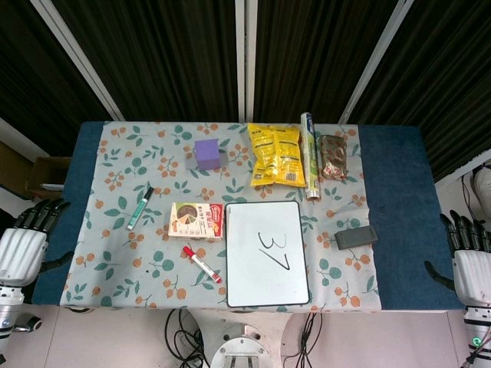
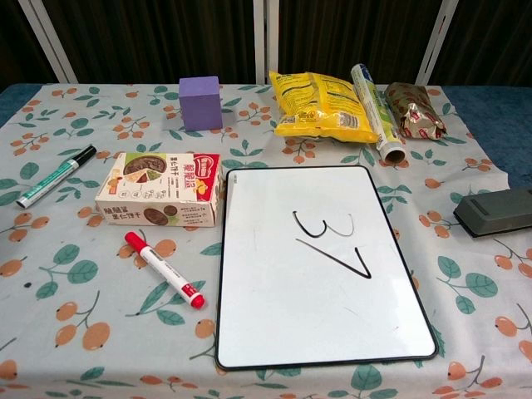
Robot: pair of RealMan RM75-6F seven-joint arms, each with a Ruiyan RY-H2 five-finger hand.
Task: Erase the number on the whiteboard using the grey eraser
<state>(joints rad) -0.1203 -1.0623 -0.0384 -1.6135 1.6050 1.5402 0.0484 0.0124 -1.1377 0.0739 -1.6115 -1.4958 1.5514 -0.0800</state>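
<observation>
We see the number 37 written in black on the whiteboard, a little right of its middle. Left of the board lies a snack box with red and white Chinese writing on its side, but we cannot read those words. Far from us, the yellow bag and the long roll have tiny print that is too small for us to read.

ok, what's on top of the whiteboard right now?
Only the handwritten number 37 sits on the whiteboard; nothing else rests on it. The grey eraser lies apart, on the tablecloth to the board's right. What's beneath the board is covered.
</observation>
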